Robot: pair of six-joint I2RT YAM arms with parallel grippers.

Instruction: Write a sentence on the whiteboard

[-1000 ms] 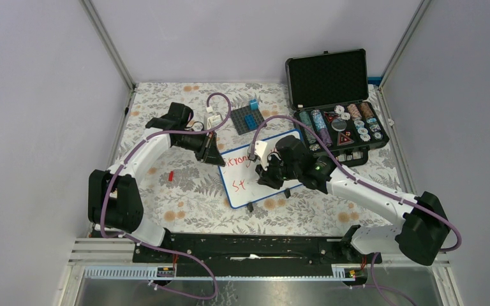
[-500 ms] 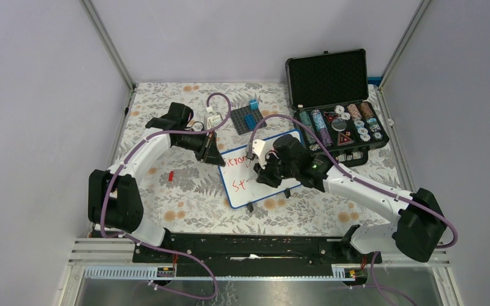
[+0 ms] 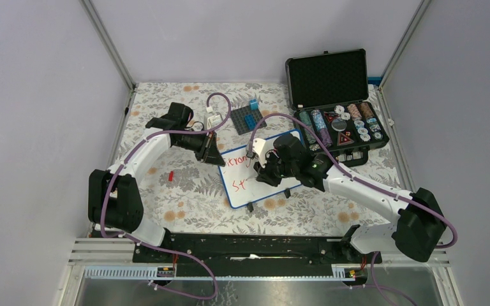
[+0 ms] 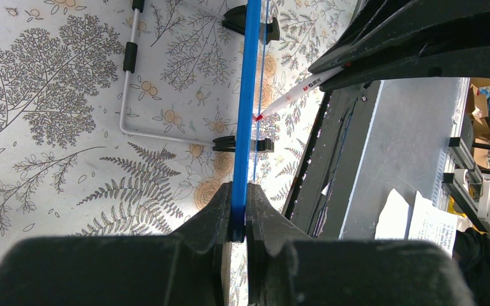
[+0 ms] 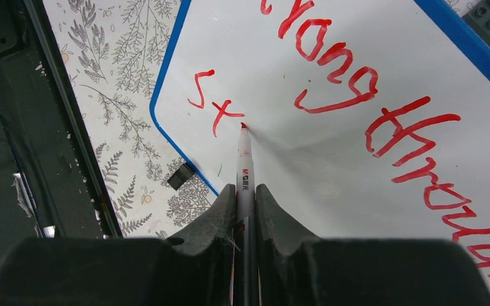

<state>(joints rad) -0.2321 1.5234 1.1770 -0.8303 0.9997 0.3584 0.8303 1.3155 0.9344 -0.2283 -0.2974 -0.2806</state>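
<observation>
On the floral tablecloth (image 3: 166, 127), open black case (image 3: 326, 76) of chips (image 3: 357, 113) near whiteboard (image 3: 249, 191).

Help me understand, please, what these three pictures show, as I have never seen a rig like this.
Two robot arms are bolted to the near edge of a table with a leafy cloth. The wide picture looks down from above and behind them; the other two come from a camera on each wrist. The left arm has its jaws shut on the blue rim of the whiteboard. The right arm has its jaws shut on a red marker, tip on the board beside the red letters "St". Behind lie an open black case and a grey brick plate.
</observation>
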